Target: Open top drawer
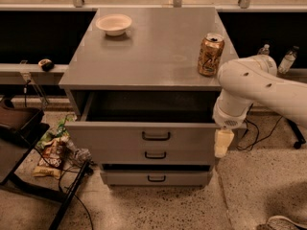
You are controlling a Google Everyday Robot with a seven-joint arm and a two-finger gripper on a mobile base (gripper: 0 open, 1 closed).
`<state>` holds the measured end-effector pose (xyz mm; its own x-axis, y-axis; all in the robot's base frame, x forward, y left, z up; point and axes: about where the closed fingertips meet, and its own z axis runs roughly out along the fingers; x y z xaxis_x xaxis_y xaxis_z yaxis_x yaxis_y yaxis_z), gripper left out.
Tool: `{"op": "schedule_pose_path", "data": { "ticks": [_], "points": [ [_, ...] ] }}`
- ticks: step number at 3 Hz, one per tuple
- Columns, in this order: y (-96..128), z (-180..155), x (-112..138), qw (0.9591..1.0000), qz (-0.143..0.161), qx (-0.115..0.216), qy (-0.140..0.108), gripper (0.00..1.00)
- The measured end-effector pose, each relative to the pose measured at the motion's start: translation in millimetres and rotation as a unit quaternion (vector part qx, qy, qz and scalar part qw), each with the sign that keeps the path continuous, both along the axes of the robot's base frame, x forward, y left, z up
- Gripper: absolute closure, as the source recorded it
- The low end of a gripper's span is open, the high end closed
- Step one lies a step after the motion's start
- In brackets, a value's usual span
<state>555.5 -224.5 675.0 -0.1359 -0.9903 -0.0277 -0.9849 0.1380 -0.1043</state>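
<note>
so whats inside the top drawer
The top drawer stands pulled out; no contents show in its dark visible interior. The cabinet top covers the back part. The gripper hangs at the front panel's right end.

Looks like a robotics lab or office test area. Marked as such by a white robot arm (pixel 259 85) reaching in from the right, its gripper (pixel 223 143) hanging just beside the right end of the open top drawer (pixel 120 137) of a grey metal cabinet (pixel 144 56). Staged items on the cabinet top: white bowl (pixel 113 24) near the back left corner, drink can (pixel 210 54) at the right edge. Speckled hard floor (pixel 249 195), loose black cables (pixel 256 139), snack bags (pixel 52 152) heaped left of the cabinet, plastic bottles (pixel 289 59) behind at right.
</note>
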Motion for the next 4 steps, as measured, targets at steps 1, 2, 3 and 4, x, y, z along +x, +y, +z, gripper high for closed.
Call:
{"op": "schedule_pose_path", "data": {
  "ticks": [1, 2, 3, 4],
  "points": [
    [-4.1, -13.4, -43.6, 0.9990, 0.003, -0.005, 0.044, 0.42],
    [-3.3, -7.7, -43.2, 0.9990, 0.003, -0.005, 0.044, 0.66],
    [-3.0, -0.8, -42.4, 0.9990, 0.003, -0.005, 0.044, 0.89],
    [-3.0, 0.2, -42.5, 0.9990, 0.003, -0.005, 0.044, 1.00]
  ]
}}
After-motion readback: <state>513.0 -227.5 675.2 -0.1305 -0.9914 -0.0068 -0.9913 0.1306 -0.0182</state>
